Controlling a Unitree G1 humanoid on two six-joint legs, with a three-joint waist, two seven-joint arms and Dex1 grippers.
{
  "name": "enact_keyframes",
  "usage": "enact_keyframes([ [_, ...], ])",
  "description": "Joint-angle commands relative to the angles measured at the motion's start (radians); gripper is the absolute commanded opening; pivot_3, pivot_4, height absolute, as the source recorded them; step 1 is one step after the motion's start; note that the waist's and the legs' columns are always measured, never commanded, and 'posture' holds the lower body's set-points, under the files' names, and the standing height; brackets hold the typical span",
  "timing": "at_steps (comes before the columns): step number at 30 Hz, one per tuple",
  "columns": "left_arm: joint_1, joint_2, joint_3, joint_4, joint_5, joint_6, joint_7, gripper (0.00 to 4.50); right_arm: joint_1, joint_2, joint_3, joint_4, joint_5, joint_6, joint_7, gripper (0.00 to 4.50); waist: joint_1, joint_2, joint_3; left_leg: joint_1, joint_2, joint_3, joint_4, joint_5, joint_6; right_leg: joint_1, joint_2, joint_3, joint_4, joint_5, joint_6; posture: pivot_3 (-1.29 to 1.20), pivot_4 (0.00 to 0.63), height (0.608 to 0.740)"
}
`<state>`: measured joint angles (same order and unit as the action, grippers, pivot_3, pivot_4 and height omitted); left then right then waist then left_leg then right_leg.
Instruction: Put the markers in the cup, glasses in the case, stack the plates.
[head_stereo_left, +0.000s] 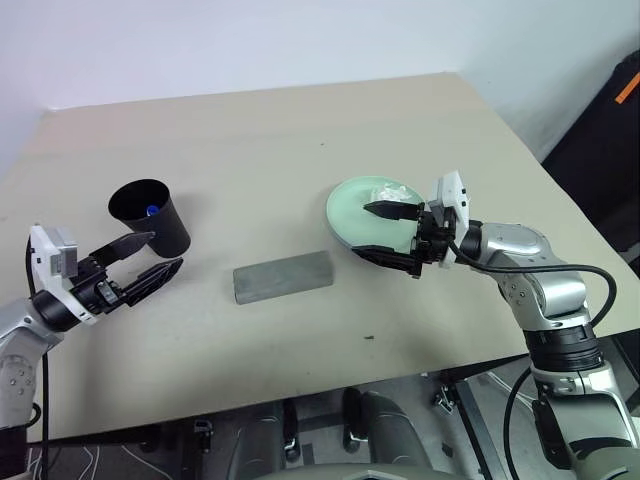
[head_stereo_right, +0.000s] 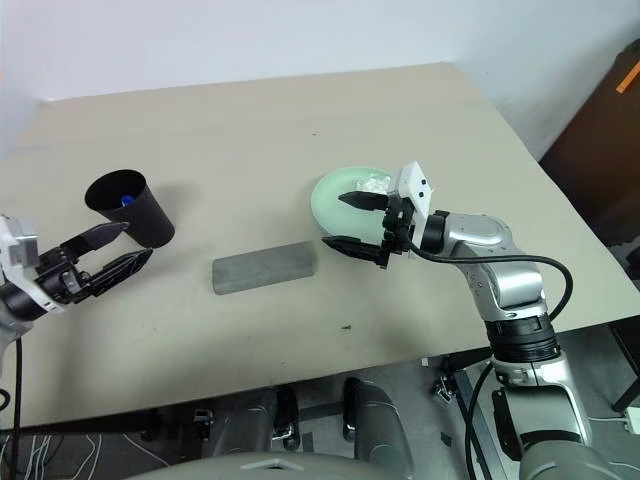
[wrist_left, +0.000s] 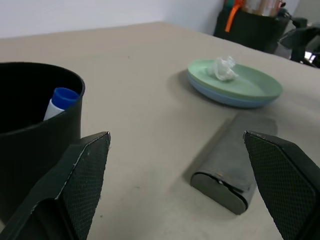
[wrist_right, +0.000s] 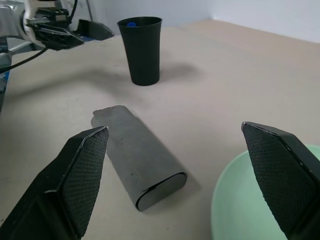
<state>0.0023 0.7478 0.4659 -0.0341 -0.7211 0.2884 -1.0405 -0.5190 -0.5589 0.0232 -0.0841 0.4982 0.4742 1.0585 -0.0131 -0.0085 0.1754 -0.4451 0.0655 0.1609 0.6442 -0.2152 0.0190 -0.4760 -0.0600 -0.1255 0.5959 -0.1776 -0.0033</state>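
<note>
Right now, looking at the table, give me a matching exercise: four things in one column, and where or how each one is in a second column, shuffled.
Things:
1. blue-capped marker
2. tissue
3. case
4. green plate

States:
A. lying shut between the cup and the plates
B. standing inside the cup
C. stacked on the blue plate
D. crumpled on the top plate

Pairs: 1-B, 2-D, 3-A, 4-C
</note>
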Motion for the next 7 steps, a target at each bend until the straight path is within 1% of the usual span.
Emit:
enact_keyframes([
  [1,-0.012,-0.026,-0.037,0.019,0.03,-0.045,-0.036,4.46,0.002,-0.032,-0.039,-0.046,0.022,0.007,0.0,4.5,0.0,0.0,0.0,0.0,0.0,0.0,0.0,0.0,0.0,0.0,0.0,0.0,0.0,0.0,0.0,0.0,0.15,0.74],
  [7,-0.017,-0.041,-0.072,0.058,0.069,-0.077,-0.083,4.46,0.001,-0.034,-0.042,-0.047,0.026,0.02,-0.021,4.5,0.0,0.0,0.0,-0.001,0.0,0.001,0.0,0.0,0.0,-0.001,0.0,0.0,-0.001,0.0,0.0,0.0,0.15,0.74],
])
